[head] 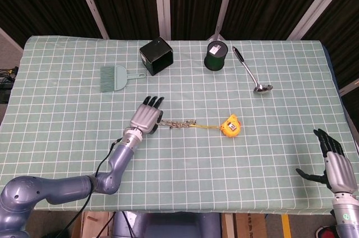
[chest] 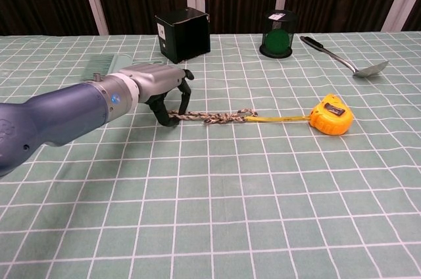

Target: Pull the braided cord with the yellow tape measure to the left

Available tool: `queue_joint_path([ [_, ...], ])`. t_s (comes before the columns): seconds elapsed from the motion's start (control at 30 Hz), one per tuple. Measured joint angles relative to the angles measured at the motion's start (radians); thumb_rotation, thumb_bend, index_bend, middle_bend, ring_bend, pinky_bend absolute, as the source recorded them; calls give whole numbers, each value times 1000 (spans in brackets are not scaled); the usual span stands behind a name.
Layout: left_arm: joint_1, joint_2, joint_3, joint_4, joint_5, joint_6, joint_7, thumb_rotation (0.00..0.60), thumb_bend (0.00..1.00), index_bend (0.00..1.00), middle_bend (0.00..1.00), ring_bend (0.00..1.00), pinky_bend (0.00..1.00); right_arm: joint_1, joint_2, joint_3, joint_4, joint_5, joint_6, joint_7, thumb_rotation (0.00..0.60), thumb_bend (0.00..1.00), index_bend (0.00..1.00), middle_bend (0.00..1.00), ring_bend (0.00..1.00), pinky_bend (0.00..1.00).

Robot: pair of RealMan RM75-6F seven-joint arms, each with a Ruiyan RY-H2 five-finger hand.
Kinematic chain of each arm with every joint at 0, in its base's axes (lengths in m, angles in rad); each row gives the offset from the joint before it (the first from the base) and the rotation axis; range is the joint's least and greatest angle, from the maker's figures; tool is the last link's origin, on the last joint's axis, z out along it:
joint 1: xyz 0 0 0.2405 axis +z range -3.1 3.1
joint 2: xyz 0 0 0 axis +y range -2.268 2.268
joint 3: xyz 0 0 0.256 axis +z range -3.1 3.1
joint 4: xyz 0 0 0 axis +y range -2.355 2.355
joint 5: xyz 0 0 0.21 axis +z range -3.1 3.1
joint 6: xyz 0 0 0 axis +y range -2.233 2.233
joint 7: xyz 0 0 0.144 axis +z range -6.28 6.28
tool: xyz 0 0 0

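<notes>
Far left, approx 10 o'clock on green checked tablecloth [head: 67,137]: grey-green plastic hand brush [head: 115,77], bristles pointing left, well clear of the work.

Next, silver-grey left hand [head: 147,117] w/ blue-grey forearm, palm down at approx 9 o'clock from table centre. Fingers curled down, tips [chest: 186,101] touching or pinching left end of brown-and-cream braided cord [chest: 212,117]; thumb on near side. Looks clamped on cord end, but cannot tell for sure whether firm pinch or just hooked over. Placed at that end prob. because it's the free end: a leftward drag from there puts cord in tension and tows the load behind.

Black closed square box [head: 156,56] at 12 o'clock from left hand, near back edge; out of pull path.

Cord lies roughly straight, running toward 3 o'clock, joined to thin yellow blade leading into yellow plastic tape measure [chest: 331,114] at table centre, slightly right. Little slack visible, so any pull should move the case almost at once. Case rests on cloth, may tip or skid unevenly, judged only.

Dark green cylindrical cup [head: 215,56] at 12 o'clock from tape measure, back of table. Steel ladle w/ black handle [head: 251,71] at 1 o'clock, bowl toward near side.

Far right, approx 4 o'clock over near right table corner: grey right hand [head: 335,166], fingers spread apart, holding nothing; parked clear since task needs one hand only.
</notes>
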Motion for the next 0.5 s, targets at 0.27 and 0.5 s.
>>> queue_joint_path([
  [0.27, 1, -3, 2, 1, 9, 5, -8, 600, 499, 586, 36, 0, 0, 0, 0, 0, 0, 1, 0, -1, 600, 122, 0, 0, 0, 0],
  [0.5, 7, 8, 10, -12, 57, 20, -24, 600, 515, 598, 44, 0, 0, 0, 1, 0, 0, 4, -3, 2, 600, 122, 0, 0, 0, 0],
])
